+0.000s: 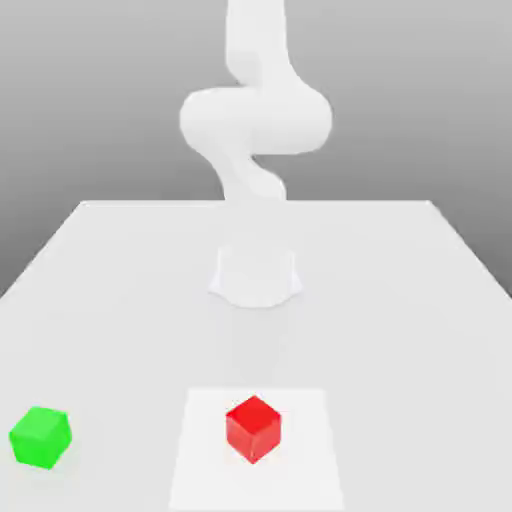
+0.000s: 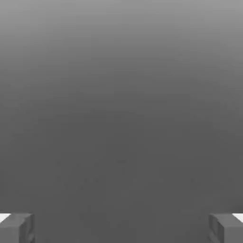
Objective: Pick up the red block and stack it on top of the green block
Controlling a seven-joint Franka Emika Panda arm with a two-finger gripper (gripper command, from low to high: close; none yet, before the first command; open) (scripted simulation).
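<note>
**Two cubes on a pale table, arm raised behind them**

Grey backdrop, shading smoothly from lighter at the top to darker near the horizon, sits behind a flat white table [image 1: 420, 300] with a matte, featureless top and straight edges that narrow toward the back. Near the front edge a slightly brighter square patch [image 1: 300, 460] marks the tabletop.

On that patch rests the red block [image 1: 253, 428], a small plain cube with crisp edges and a smooth matte skin, turned so one vertical corner faces the exterior camera; its top face reads brighter than its two visible sides. The green block [image 1: 41, 437] is the same size and finish, a bright green cube sitting directly on the table well apart from the red one, toward the exterior view's left and off the square patch. Neither cube touches anything but the surface beneath it.

Behind them the white arm [image 1: 255, 120] rises in rounded, tubular, glossy-free segments that bend in an S-curve above a broad, round base [image 1: 256, 275].

In the hand view the gripper [image 2: 121, 228] shows as two blocky grey fingertips [image 2: 18, 228] set far apart at opposite edges, jaws spread wide with nothing between them but a plain grey gradient.
</note>
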